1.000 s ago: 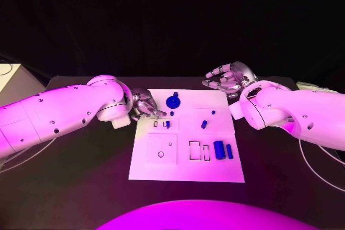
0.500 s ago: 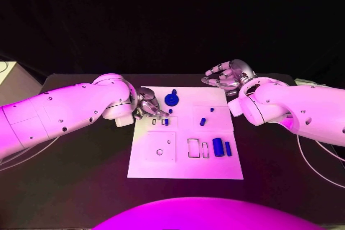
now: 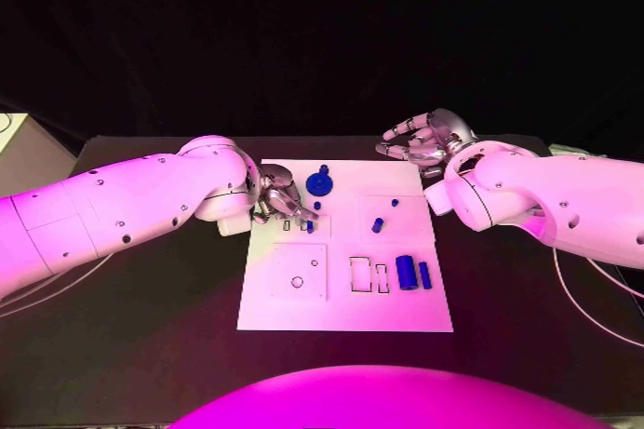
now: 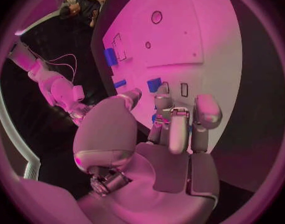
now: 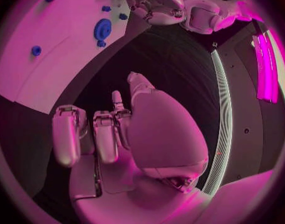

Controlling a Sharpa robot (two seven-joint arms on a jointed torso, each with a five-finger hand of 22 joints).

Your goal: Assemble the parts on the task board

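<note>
Blue small part (image 3: pixel 310 226) stands beside a slot near the task board's (image 3: pixel 336 308) left edge, right under the left hand (image 3: pixel 278 198), whose fingers curl close around it, contact unclear; right hand (image 3: pixel 424 140) hovers empty, fingers apart, beyond the board's far corner

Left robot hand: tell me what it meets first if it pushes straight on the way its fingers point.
Likely the small blue part just beyond the left robot hand, standing beside a slot on the task board; depth is uncertain.
</note>
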